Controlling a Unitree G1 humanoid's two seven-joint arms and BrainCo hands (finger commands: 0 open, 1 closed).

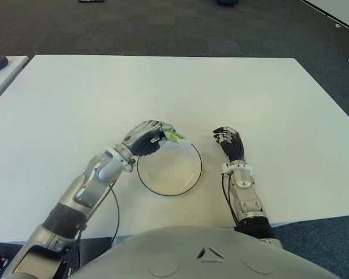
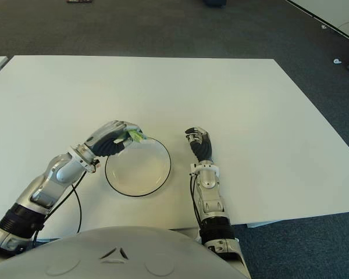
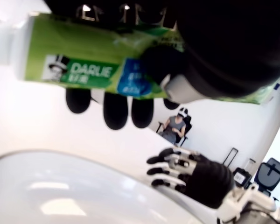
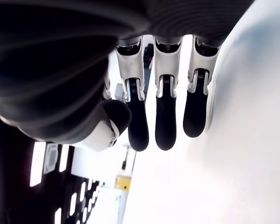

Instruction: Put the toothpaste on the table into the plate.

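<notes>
Left wrist view: toothpaste (image 3: 88, 60), a green tube, clamped crosswise in the left hand (image 3: 186, 51), thumb pressed over the printed face, the other fingers (image 3: 115, 111) curled behind. Below the tube, the pale curve of the plate (image 3: 60, 186).

Seen from the head camera: toothpaste (image 1: 173, 136) off the table (image 1: 163, 87), carried at the far edge of the plate (image 1: 189, 177), green end poking out just over the rim. Left hand (image 1: 148, 138) closed around the tube, knuckles at the far-left part of the rim. Hard to say from here whether the tube hangs fully inside the rim or only at its border.

Plate otherwise bare, nothing lying in the bowl.

Right hand (image 1: 230, 142) to the right of the plate, apart from the rim, holding nothing; in the right wrist view, fingers (image 4: 165, 116) hanging loosely bent with clear gaps, thumb beside them, nothing pinched.

Progress, judged from this: pick-up done, carry to the plate nearly done. Left to do: bring the tube over the middle of the plate, lower, loosen the grip, draw the hand clear.
</notes>
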